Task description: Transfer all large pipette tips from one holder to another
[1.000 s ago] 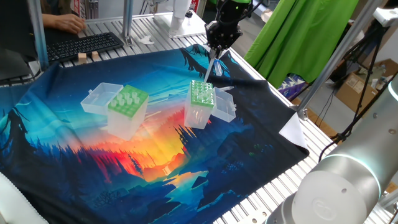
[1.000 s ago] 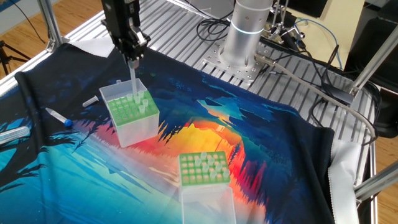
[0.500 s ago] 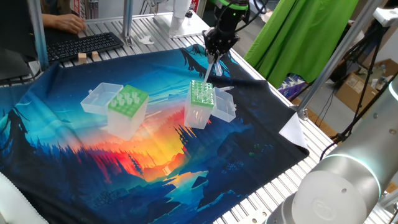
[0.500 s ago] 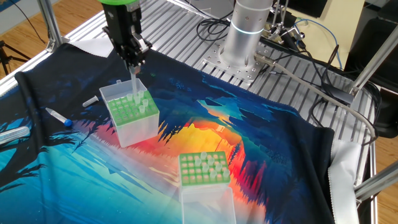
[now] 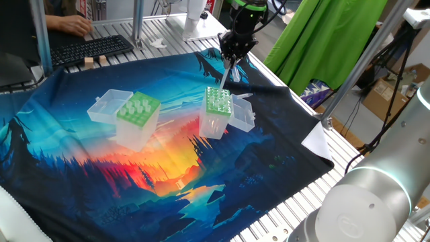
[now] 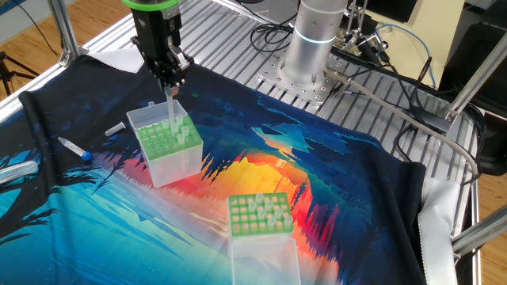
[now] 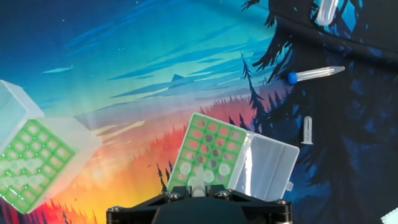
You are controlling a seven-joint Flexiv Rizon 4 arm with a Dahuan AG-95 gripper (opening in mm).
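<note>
Translucent conical tip (image 6: 170, 111) | gripper (image 6: 169, 81) clamped | green perforated holder (image 6: 165, 141)

You've got a slatted metal surface (image 6: 230, 16) under a printed sunset-forest cloth (image 6: 333, 182). On the cloth: wide-holed light-green-topped clear box (image 6: 258, 223), narrower darker-green-topped clear box (image 6: 165, 147), blue-capped clear tube (image 6: 75, 148), small clear tube (image 6: 116, 128).

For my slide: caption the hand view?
Claw holding a pipette tip above the green-topped tip box.
</note>
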